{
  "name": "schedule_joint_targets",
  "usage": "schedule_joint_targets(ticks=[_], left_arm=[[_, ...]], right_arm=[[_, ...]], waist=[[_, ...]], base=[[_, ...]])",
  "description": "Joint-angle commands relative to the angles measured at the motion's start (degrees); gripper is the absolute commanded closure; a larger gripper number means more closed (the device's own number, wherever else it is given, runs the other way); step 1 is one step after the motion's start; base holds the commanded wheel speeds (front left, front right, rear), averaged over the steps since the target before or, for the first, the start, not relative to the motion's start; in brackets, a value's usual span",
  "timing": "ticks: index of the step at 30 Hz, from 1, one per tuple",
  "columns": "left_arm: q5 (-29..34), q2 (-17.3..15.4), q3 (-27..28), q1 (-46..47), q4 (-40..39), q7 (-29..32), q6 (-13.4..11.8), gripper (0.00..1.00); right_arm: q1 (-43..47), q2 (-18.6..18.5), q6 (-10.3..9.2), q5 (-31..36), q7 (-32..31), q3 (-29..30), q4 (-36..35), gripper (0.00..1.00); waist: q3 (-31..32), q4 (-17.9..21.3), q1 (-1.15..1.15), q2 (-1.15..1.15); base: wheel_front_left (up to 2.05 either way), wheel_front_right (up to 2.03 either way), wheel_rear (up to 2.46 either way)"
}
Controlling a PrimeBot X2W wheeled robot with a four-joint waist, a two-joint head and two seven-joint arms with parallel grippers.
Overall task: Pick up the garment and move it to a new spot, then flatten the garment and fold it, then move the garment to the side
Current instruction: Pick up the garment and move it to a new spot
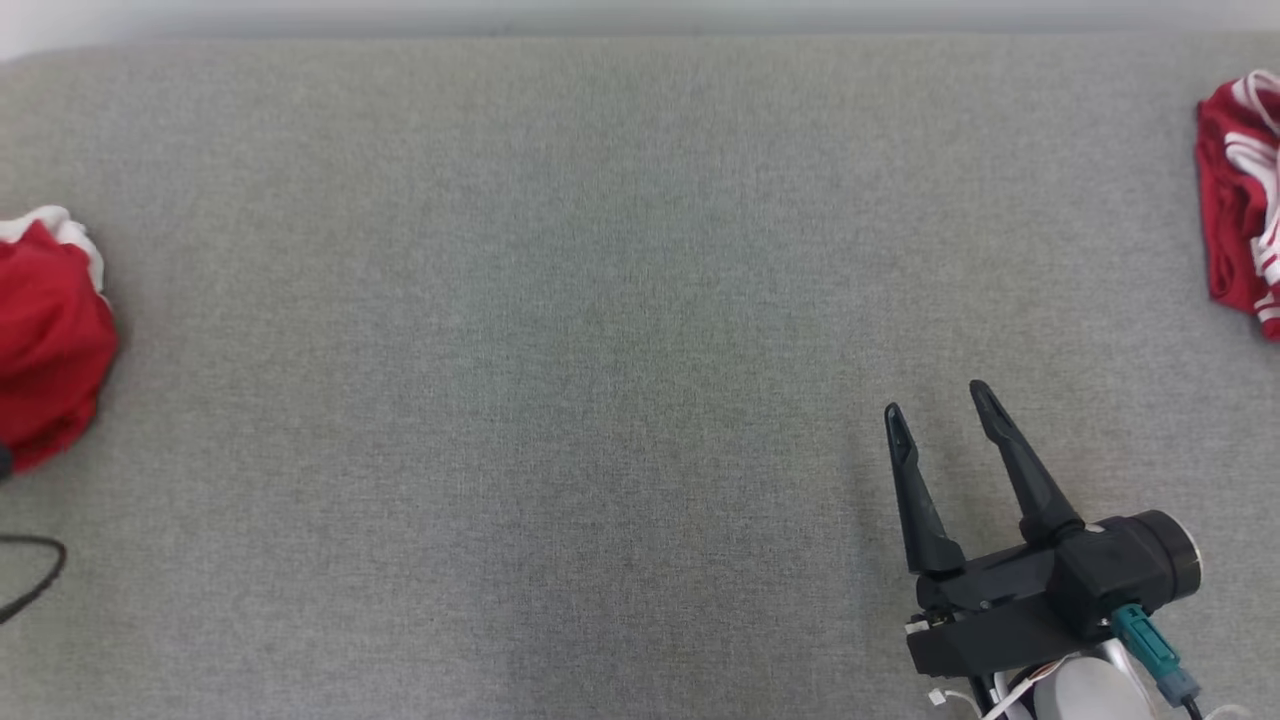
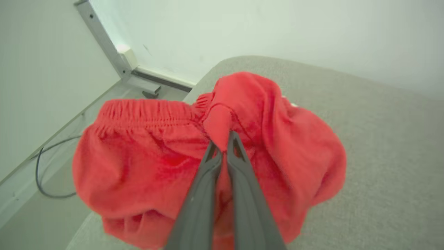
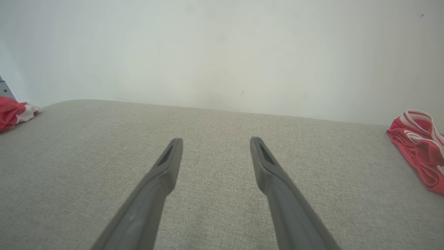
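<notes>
The garment is a bunched red cloth with an elastic waistband, lying at the left end of the grey fabric surface. My left gripper is shut on a raised fold near its middle. In the head view the garment shows at the left edge with a bit of white at its top, and the right wrist view catches it at the far left. My right gripper hovers open over bare fabric at the lower right, its fingers spread wide with nothing between them.
A second red cloth with white stripes lies at the right edge, also seen as striped cloth in the right wrist view. A dark cable loops off the left side near the surface's edge. A pale wall stands behind.
</notes>
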State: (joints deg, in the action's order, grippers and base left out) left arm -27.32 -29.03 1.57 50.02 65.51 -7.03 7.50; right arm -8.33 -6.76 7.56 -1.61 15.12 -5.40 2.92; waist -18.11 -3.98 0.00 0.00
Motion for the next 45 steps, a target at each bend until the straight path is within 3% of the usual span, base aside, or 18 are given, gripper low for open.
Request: schedule_joint_targets(ticks=[1, 11, 24, 29, 37, 45], left_arm=[[0.8, -0.9, -1.1, 1.2, -1.4, -1.9, -0.1, 1.0], [0.1, -1.8, -9.4, 3.8, -12.6, -6.3, -0.1, 1.0], [-3.5, 0.2, -15.8, -0.6, -31.3, -3.7, -0.3, 1.0], [-4.5, 2.8, -17.3, -4.4, -38.8, -2.2, -1.4, 1.0], [-5.1, 10.1, -21.6, -13.4, -47.8, -2.4, -4.6, 1.0], [-6.5, 15.9, -25.8, -22.1, -44.9, -4.1, -5.3, 1.0]], right_arm=[[-0.1, 0.6, -0.15, -0.5, 0.0, -0.3, 0.4, 0.0], [1.3, 2.8, -0.15, -1.9, 0.0, -0.5, 2.4, 0.0], [2.8, 3.9, -0.15, -3.3, 0.0, -0.4, 3.0, 0.0], [3.5, 3.9, -0.15, -4.2, 0.0, -0.7, 3.4, 0.0], [3.8, 4.0, -0.15, -5.5, 0.0, -0.3, 3.5, 0.0], [3.9, 4.0, -0.15, -6.4, 0.0, -0.3, 3.5, 0.0]], waist=[[1.7, 0.1, 0.0, 0.0], [7.6, 2.2, 0.0, 0.0], [11.3, 11.0, 0.0, 0.0], [12.0, 14.8, 0.0, 0.0], [11.5, 18.1, 0.0, 0.0], [10.9, 18.9, 0.0, 0.0]], base=[[0.0, 0.0, 0.0], [0.0, 0.0, 0.0], [0.0, 0.0, 0.0], [0.0, 0.0, 0.0], [0.0, 0.0, 0.0], [0.0, 0.0, 0.0]])
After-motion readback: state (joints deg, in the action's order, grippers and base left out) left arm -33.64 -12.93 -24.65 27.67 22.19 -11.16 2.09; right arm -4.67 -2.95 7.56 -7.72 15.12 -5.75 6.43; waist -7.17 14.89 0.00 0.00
